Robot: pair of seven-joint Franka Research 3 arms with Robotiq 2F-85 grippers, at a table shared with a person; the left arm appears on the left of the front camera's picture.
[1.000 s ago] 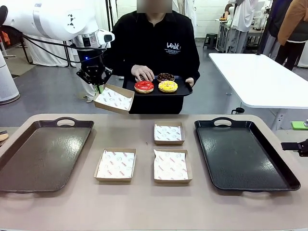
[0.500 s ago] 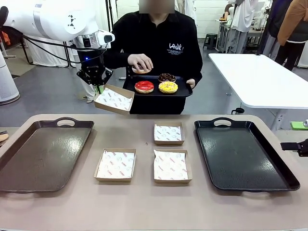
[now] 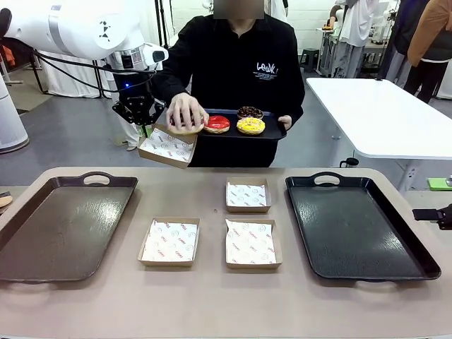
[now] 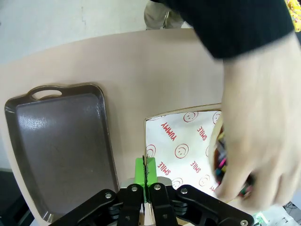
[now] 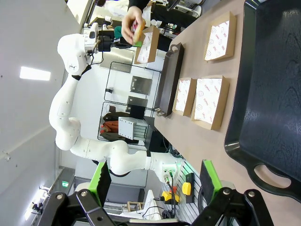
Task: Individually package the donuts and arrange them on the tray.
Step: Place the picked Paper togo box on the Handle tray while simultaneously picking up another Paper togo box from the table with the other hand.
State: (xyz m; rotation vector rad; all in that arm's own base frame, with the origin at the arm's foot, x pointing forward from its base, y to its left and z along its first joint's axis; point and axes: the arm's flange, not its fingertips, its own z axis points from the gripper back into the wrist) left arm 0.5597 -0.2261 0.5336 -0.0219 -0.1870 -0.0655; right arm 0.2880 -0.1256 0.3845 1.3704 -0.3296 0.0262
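Left claw (image 3: 145,126) is pinching one rim of the paper-lined box (image 3: 167,145), which is hanging tilted just beyond its fingertips. Person's hand (image 3: 185,113) is lowering a sprinkled donut (image 4: 220,155) into that box, close beside the claw. Risk: weight landing off the pinch is going to lever the thin rim. The box may slip or tip, dumping the donut onto the bench (image 3: 212,296). Right claw (image 5: 155,179) is idling wide, holding nothing.
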